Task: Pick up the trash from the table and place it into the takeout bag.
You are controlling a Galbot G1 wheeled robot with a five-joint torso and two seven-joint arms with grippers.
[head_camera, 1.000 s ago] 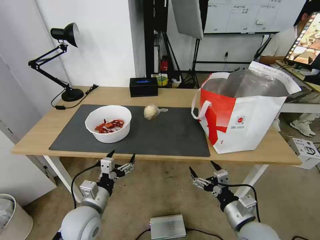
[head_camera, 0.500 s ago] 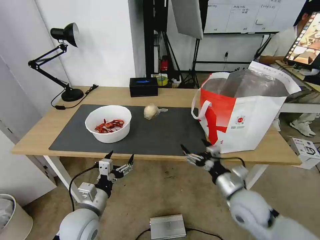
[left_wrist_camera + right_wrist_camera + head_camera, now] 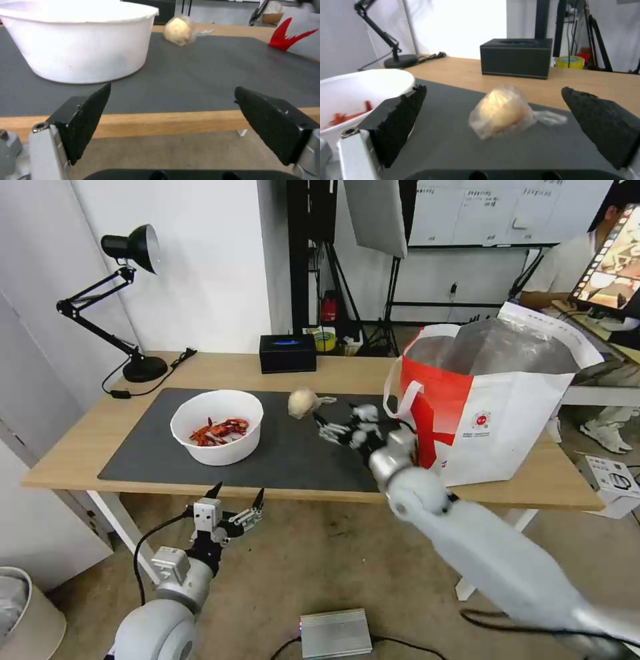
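On the dark grey mat [image 3: 320,447] of the table [image 3: 80,440], a white bowl [image 3: 217,427] with red crayfish shells [image 3: 220,431] heaped in the bottom. At the right end of the table, the takeout bag [image 3: 507,420], upright, mouth wide open, silver lining showing, contents not visible. Between bowl and bag, at the mat's far edge, a beige ball [image 3: 302,403] wrapped in thin clear plastic, lying alone. Right gripper [image 3: 341,425] out over the mat just beside the ball, jaws spread wide, empty, touching nothing; seen from its wrist, the ball [image 3: 501,113] centred between the two black pads, bowl rim [image 3: 370,80] off to one side. Left gripper [image 3: 235,501] low in front of the table's near edge, below the bowl, jaws likewise wide apart and empty. Behind the mat, a black box [image 3: 287,353] with a blue top, and a black desk lamp [image 3: 127,300] at the far left corner. Open mat between right gripper and ball.
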